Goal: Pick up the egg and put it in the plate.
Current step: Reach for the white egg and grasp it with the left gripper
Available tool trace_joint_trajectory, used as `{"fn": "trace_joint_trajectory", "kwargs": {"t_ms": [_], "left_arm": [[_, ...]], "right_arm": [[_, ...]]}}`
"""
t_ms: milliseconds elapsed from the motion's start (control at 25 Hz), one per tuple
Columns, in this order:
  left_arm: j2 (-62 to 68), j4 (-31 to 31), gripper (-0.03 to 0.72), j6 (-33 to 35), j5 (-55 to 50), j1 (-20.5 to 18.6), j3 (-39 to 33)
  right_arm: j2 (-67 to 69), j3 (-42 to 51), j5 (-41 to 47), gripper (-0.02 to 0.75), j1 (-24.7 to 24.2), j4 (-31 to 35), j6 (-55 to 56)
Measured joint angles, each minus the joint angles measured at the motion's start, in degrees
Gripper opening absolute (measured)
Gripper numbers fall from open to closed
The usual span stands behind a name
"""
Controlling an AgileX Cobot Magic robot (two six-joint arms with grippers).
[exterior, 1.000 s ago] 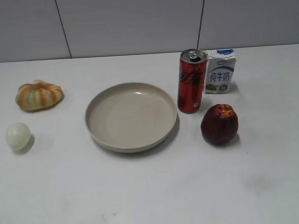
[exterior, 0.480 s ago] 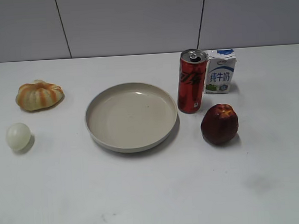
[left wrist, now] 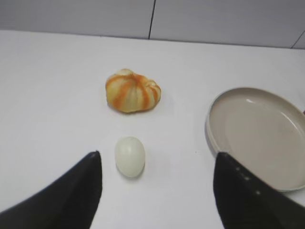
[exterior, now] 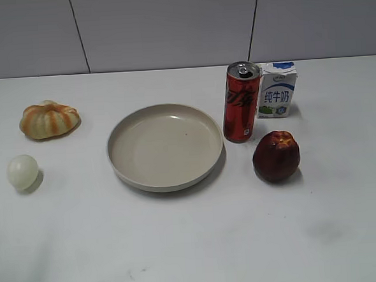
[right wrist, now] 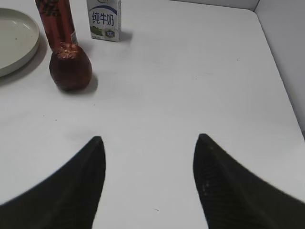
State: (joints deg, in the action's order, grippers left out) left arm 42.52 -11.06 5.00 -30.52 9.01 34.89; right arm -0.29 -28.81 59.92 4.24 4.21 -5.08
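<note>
The pale cream-white egg (exterior: 22,171) lies on the white table at the far left, well left of the large beige plate (exterior: 167,174). In the left wrist view the egg (left wrist: 129,156) lies on the table between and just ahead of my open left gripper (left wrist: 157,157), nearer its left finger; the plate rim (left wrist: 212,138) shows at the right. My right gripper (right wrist: 148,143) is open and empty above bare table. Neither gripper shows in the exterior view.
A ribbed orange-and-white pumpkin-shaped thing (exterior: 49,119) lies behind the egg. A red can (exterior: 241,102), a small milk carton (exterior: 277,89) and a dark red fruit (exterior: 276,155) stand right of the plate. A wall (right wrist: 286,52) borders the table's right side.
</note>
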Motion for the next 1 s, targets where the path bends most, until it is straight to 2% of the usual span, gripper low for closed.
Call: {"fn": "trace_joint_trajectory", "kwargs": {"t_ms": [320, 520, 760, 1000], "left_arm": [[30.73, -1.04, 0.534, 0.01, -6.70, 0.00, 16.55], [44.45, -0.98, 0.534, 0.05, -12.50, 0.00, 23.82], [55.38, 1.00, 0.537, 0.05, -12.88, 0.00, 26.18], [62.90, 2.72, 0.608, 0.08, -11.38, 0.00, 26.23]], "right_arm": [[0.00, 0.00, 0.00, 0.447, 0.00, 0.00, 0.00], [0.00, 0.00, 0.00, 0.447, 0.00, 0.00, 0.00], [0.00, 0.00, 0.00, 0.447, 0.00, 0.00, 0.00], [0.00, 0.00, 0.00, 0.447, 0.00, 0.00, 0.00]]}}
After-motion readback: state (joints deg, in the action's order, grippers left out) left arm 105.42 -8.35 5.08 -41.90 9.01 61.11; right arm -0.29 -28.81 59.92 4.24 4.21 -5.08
